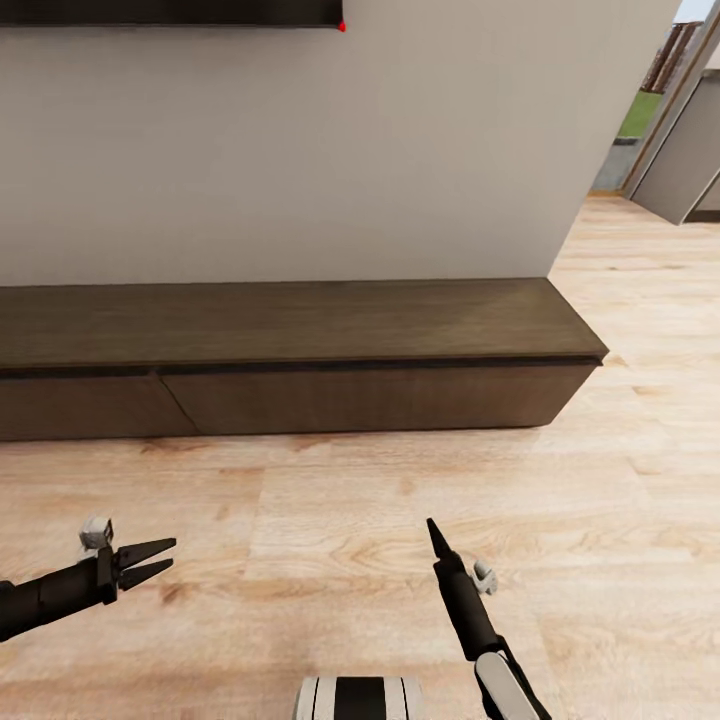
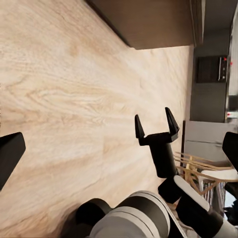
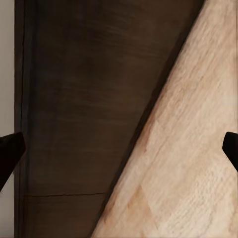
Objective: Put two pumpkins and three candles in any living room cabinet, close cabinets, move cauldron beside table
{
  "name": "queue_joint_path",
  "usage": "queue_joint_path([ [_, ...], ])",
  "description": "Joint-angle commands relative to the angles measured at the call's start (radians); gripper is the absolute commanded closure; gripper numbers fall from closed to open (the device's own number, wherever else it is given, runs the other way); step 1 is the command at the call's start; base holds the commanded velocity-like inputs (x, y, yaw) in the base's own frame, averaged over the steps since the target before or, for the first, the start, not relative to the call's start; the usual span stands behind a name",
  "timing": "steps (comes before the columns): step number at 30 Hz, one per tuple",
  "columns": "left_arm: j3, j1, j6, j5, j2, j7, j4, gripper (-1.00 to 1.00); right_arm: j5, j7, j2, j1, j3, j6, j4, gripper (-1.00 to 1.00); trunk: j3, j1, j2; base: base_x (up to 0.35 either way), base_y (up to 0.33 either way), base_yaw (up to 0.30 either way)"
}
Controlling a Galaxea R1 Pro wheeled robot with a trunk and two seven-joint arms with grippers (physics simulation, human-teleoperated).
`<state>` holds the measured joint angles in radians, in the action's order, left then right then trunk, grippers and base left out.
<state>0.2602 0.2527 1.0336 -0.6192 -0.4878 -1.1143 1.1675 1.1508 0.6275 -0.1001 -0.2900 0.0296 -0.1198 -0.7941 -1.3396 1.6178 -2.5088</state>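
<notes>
Head view: the long low dark-brown wood cabinet (image 1: 300, 360) is seen against the pale grey wall (image 1: 300, 150), spanning 9 to 2 o'clock, its drawer fronts flush and shut, its top bare. Light wood plank floor (image 1: 400, 500) is seen between cabinet and robot, with nothing standing in the way. The left gripper (image 1: 160, 560) is held at 8 o'clock, its black fingers spread and holding nothing. The right gripper (image 1: 436, 535) is held at 5 o'clock, seen edge-on there. A dark framed panel edge (image 1: 170, 12) is seen at 12 o'clock, and a doorway with green outdoors (image 1: 640, 110) at 1 o'clock.

Left wrist view: the right gripper (image 2: 156, 124) is seen over the floor, fingers spread, empty; grey kitchen units (image 2: 208, 99) and a pale wooden chair (image 2: 208, 171) are seen beyond it.

Right wrist view: the cabinet's front (image 3: 79, 109) meets the floor; the black fingertips (image 3: 10, 151) are set wide apart.
</notes>
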Motion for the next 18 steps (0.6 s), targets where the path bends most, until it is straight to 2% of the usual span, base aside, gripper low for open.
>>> queue_joint_path([
  [1, 0.001, 0.000, 0.005, 0.000, 0.000, -0.006, -0.001, -1.00, 0.010, 0.007, 0.000, -0.001, 0.003, -0.004, 0.001, -1.00, -0.005, 0.000, -0.001, 0.000, 0.000, 0.000],
  [4, 0.003, 0.000, 0.001, 0.000, 0.000, -0.048, -0.002, -1.00, 0.024, 0.067, 0.001, -0.001, 0.002, -0.003, 0.002, -1.00, -0.016, 0.002, -0.001, 0.000, 0.000, 0.000],
  [7, 0.002, 0.000, -0.001, 0.001, 0.001, -0.078, -0.003, -1.00, 0.056, 0.106, 0.009, -0.002, 0.002, 0.004, 0.002, -1.00, -0.028, 0.003, -0.002, 0.000, 0.000, 0.000],
  [12, 0.002, 0.000, 0.000, 0.001, 0.001, -0.092, -0.002, -1.00, 0.095, 0.135, 0.020, -0.001, 0.001, 0.043, 0.003, -1.00, -0.047, 0.005, -0.003, 0.000, 0.000, 0.000],
  [15, 0.002, 0.000, 0.000, 0.000, 0.001, -0.095, -0.002, -1.00, 0.128, 0.177, 0.025, 0.000, -0.003, 0.053, 0.003, -1.00, -0.059, 0.007, -0.004, 0.000, 0.000, 0.000],
  [18, 0.001, 0.000, 0.000, 0.000, 0.001, -0.104, -0.002, -1.00, 0.138, 0.218, 0.033, 0.000, -0.005, 0.056, 0.004, -1.00, -0.059, 0.007, -0.004, 0.000, 0.000, 0.000],
])
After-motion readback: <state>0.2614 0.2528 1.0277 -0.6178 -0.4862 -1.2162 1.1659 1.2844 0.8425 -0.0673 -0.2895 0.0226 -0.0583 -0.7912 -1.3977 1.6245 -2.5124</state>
